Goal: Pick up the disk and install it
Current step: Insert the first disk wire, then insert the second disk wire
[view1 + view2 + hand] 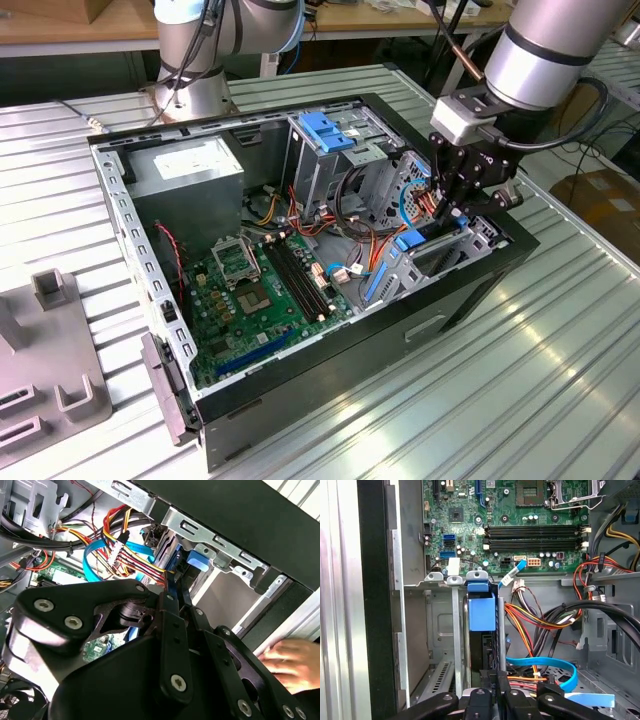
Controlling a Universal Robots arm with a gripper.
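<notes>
Blue-railed disk going into its bay

Black tool (501,692) sits lowest in the first wrist view, fingers drawn together and resting against the edge of the disk (483,611), which stands on edge in the metal drive bay (440,630) at the case corner. We judge the seating step is in hand: keep the disk square to the bay walls, press straight along the slot, and watch the orange and red wires (530,617) just beside it. Beyond lies the motherboard (520,540). A person's hand (292,662) rests outside the case wall (235,520); keep clear of it.
</notes>
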